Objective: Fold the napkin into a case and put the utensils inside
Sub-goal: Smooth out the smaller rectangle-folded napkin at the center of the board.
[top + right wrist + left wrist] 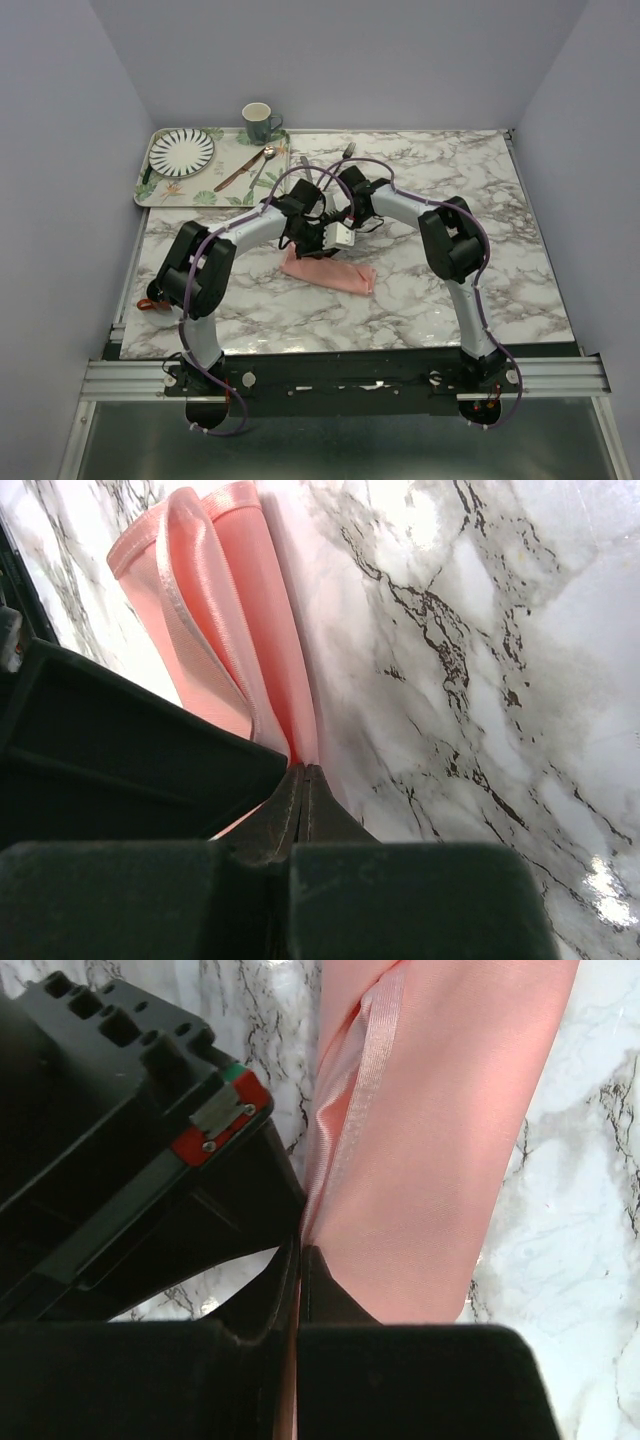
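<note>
The napkin [335,272] lies folded into a narrow pink strip near the middle of the table [459,184], a little toward the near edge, running slantwise from far-left to near-right. Both arms reach in over its far-left end, wrists close together.

The left gripper [298,1260] has its jaws pressed together on the napkin's hemmed edge – a sliver of pink runs down between the fingers [330,1305]. The right gripper [305,775] also has its jaws together, and the layered fold of cloth runs straight into the tips, so it appears to pinch the napkin too. In the right wrist view the layers fan apart slightly at the end away from the grip.

The fork [348,151] rests on the marble near the far edge, beyond the arms and apart from the napkin; a slim silver piece just left of it, likely the knife [305,164], is partly hidden by cables. At the far-left corner sits a tray [143,185] carrying a striped plate [181,150], a spoon [262,165] and a brown-handled utensil [238,172] – a mug [258,122] stands at its far-right corner.
</note>
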`<action>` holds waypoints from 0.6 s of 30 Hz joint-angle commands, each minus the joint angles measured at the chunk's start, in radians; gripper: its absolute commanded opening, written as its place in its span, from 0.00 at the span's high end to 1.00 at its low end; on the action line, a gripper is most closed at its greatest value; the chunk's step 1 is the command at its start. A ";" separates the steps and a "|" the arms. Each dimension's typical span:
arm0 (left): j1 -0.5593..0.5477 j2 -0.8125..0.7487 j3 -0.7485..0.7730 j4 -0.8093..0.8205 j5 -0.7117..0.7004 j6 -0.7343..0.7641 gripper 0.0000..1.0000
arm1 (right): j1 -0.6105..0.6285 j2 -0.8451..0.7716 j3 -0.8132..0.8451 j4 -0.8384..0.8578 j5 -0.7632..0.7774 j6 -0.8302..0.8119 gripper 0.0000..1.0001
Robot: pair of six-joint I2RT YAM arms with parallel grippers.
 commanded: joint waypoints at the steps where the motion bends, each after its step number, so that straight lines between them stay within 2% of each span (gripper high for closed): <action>1: -0.020 0.024 0.004 -0.019 -0.035 0.019 0.96 | 0.011 0.011 -0.005 -0.016 -0.028 -0.019 0.99; 7: -0.022 0.023 -0.044 0.010 -0.078 0.028 0.97 | 0.013 0.008 0.017 -0.038 -0.035 -0.021 0.98; 13: -0.022 0.027 -0.064 0.033 -0.086 0.024 0.97 | -0.007 -0.002 0.048 -0.105 -0.032 -0.027 0.74; 14: -0.023 0.027 -0.065 0.036 -0.087 0.022 0.97 | -0.012 -0.002 0.053 -0.116 -0.026 -0.030 0.67; 18: -0.022 0.026 -0.070 0.044 -0.081 0.016 0.96 | -0.038 -0.002 0.085 -0.197 -0.013 -0.077 0.60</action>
